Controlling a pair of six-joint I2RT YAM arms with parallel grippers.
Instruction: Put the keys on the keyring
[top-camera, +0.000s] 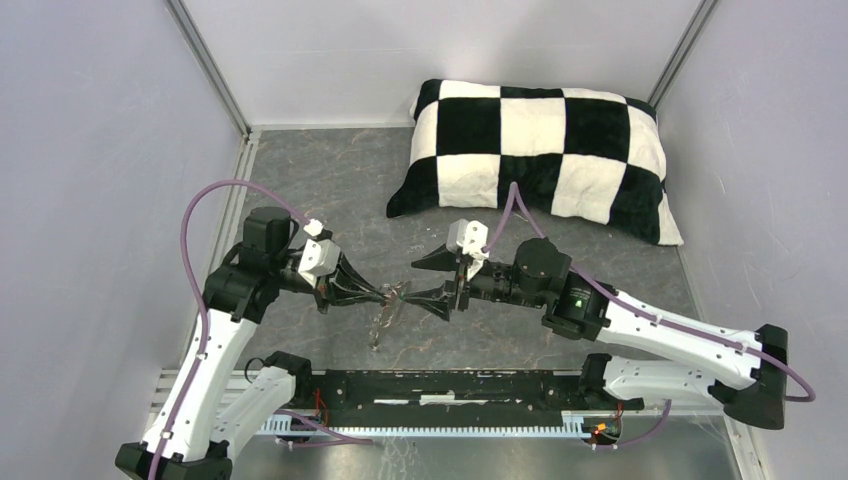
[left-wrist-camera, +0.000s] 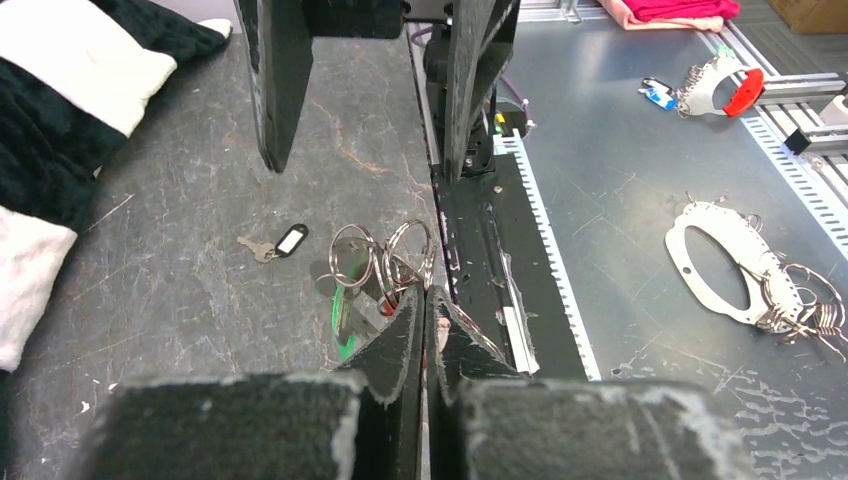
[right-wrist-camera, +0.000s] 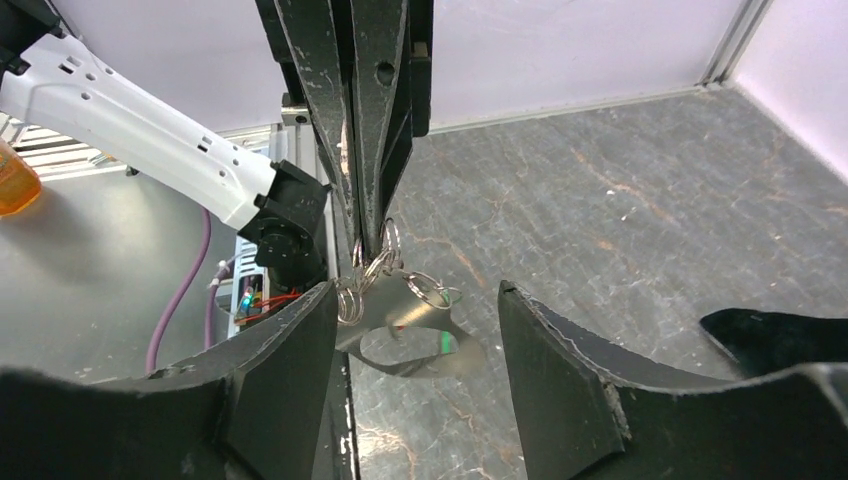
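Above the tabletop (top-camera: 330, 190), the left claw (top-camera: 387, 293) pinches the keyring (top-camera: 384, 320) aloft, apparently so the right claw (top-camera: 410, 280), jaws spread, can reach it.

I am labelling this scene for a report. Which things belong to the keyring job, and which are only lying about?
Job: keyring, pinched in the left gripper; black-tagged key.
Lying about: checked pillow; white fob; pink cloth.
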